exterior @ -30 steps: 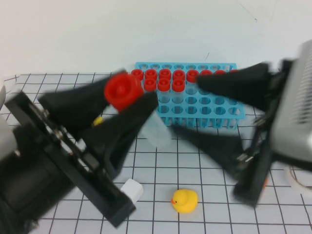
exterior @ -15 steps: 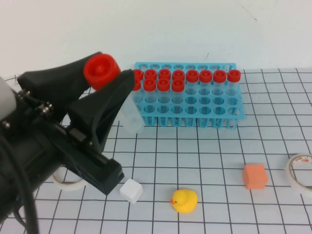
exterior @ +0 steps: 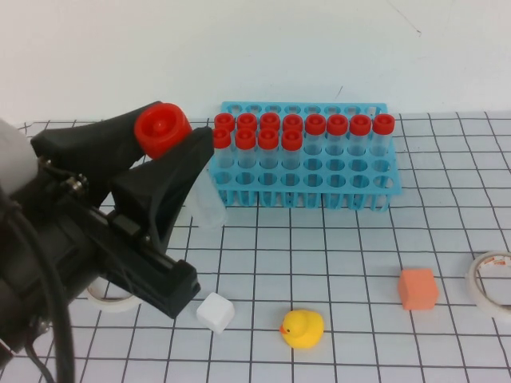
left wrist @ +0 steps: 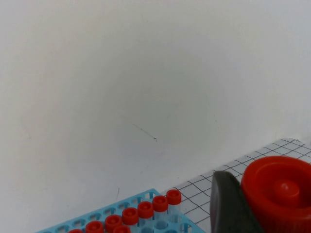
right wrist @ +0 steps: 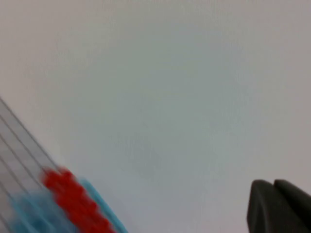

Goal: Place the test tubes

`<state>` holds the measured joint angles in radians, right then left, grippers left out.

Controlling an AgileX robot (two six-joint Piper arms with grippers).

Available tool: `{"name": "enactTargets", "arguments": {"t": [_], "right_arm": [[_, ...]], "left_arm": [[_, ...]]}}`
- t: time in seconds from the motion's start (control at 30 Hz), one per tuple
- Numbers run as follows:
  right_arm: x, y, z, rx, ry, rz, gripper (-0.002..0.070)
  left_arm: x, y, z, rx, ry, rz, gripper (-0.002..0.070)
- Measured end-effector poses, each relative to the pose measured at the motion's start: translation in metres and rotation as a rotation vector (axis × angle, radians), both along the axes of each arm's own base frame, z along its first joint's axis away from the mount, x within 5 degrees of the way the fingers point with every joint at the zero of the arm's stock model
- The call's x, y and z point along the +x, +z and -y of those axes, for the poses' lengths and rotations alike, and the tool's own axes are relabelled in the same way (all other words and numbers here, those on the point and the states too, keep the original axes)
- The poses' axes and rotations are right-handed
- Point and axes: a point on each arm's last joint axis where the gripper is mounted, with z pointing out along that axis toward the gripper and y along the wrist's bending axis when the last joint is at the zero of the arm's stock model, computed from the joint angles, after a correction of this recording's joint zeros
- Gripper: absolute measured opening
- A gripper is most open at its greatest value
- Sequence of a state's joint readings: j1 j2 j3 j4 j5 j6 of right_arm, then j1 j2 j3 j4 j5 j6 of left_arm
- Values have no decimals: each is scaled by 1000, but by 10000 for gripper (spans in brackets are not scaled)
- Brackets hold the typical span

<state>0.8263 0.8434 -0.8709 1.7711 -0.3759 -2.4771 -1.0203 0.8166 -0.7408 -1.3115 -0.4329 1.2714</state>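
White matting ruled in a black grid covered the table (exterior: 335, 255), with a plain pale wall behind it. Black and bulky, the left gripper (exterior: 180, 128) filled the near left of the high view, raised above the mat and reaching toward the left end of the rack. Its two fingers pinched a test tube (exterior: 205, 199) just below its red cap (exterior: 162, 129). The clear body hung down, tilted, past the lower finger, and its lower end showed in front of the rack's left edge; whether it touched the rack could not be told. The left wrist view showed the same cap (left wrist: 279, 191) close beside one dark finger.

The right gripper (right wrist: 272, 187) was outside the high view. Its own wrist view showed its dark fingers pressed together with nothing between them, against the wall, and the rack as a blur low in that picture.

The blue rack (exterior: 351, 187) stood at the back of the mat. Racked tubes (exterior: 315, 124) with red caps filled one of its rows, and a few more stood at the left of the row in front.

One tape roll (exterior: 489, 279) lay at the right edge, and another (exterior: 112, 297) lay partly under the left arm. An orange cube (exterior: 418, 288) sat near the right roll. A yellow duck (exterior: 303, 328) and a white cube (exterior: 215, 312) lay nearest the camera.
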Motion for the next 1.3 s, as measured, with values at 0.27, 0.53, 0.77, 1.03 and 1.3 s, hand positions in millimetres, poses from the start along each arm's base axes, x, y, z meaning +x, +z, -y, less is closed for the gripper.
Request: {"name": "enactTargets", "arguments": {"t": [0.27,0.53,0.77,1.03,1.3], "right_arm": [[-58,-1,-43,54,819,-120,-1],[-71,-63,-21,-439,718,-815,-1],[-62,-71,4,-471,376,-919,-1],[-67,-86,43,-360,52,-907,-1],[-89,-123,72,-174,-15,-897,-1]], "left_arm": [[-8,-4,9,11,-134,-45,261],[0,4,19,29,-122,-24,261],[26,23,61,151,-100,64,261],[77,6,103,196,-49,-51,260],[152,-8,80,170,-111,-196,260]]}}
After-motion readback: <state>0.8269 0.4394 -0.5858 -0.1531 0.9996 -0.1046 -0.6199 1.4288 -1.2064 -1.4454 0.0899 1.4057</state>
